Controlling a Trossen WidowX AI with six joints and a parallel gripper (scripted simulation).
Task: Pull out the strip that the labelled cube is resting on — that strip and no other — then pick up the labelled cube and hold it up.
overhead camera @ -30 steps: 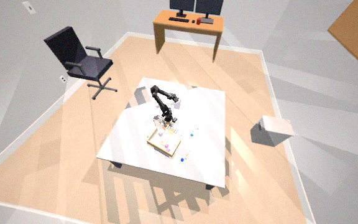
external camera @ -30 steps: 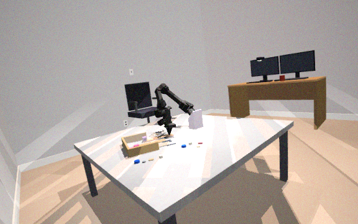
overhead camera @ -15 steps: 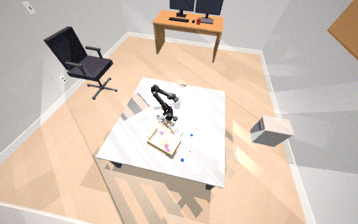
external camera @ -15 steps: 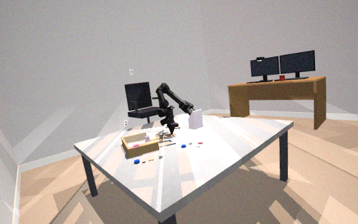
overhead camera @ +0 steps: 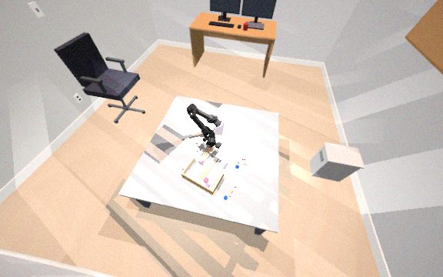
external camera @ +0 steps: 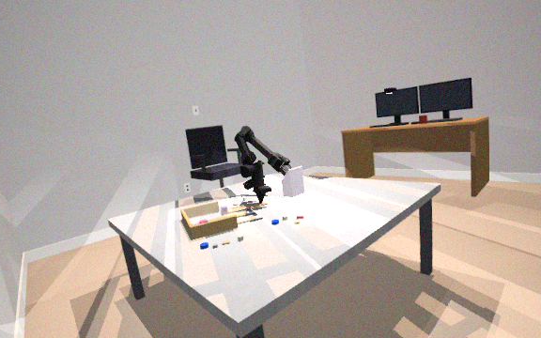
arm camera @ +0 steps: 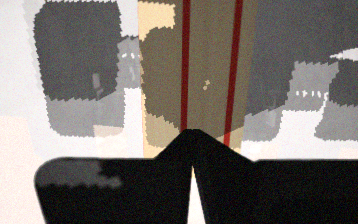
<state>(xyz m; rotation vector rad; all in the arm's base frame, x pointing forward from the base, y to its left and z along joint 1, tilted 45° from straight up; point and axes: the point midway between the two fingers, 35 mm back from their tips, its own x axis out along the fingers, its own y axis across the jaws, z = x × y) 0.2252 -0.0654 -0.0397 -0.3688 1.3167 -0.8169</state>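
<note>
My gripper (overhead camera: 214, 146) (external camera: 261, 200) (arm camera: 191, 137) is shut, with nothing between its fingers. Its tips are over or on a pale wooden strip with two red lines (arm camera: 208, 65). This strip runs away from the fingers in the wrist view, largely in shadow. The shallow wooden box (overhead camera: 196, 184) (external camera: 214, 229) stands beyond, with strip ends sticking out toward the arm. A lilac block (overhead camera: 201, 161) (external camera: 224, 209) is in the box near that side. A bright pink cube (overhead camera: 206, 179) (external camera: 203, 221) and a smaller pink piece (overhead camera: 208, 185) are near the opposite side. No label is readable.
A blue piece (overhead camera: 237, 166) (external camera: 275, 222) and small bits lie beside the box. Another blue piece (overhead camera: 225, 197) (external camera: 204, 245) lies nearer the table's front with more bits. A pale lilac block (overhead camera: 219, 128) (external camera: 293, 182) stands by the arm's base. Shadows fall across the table.
</note>
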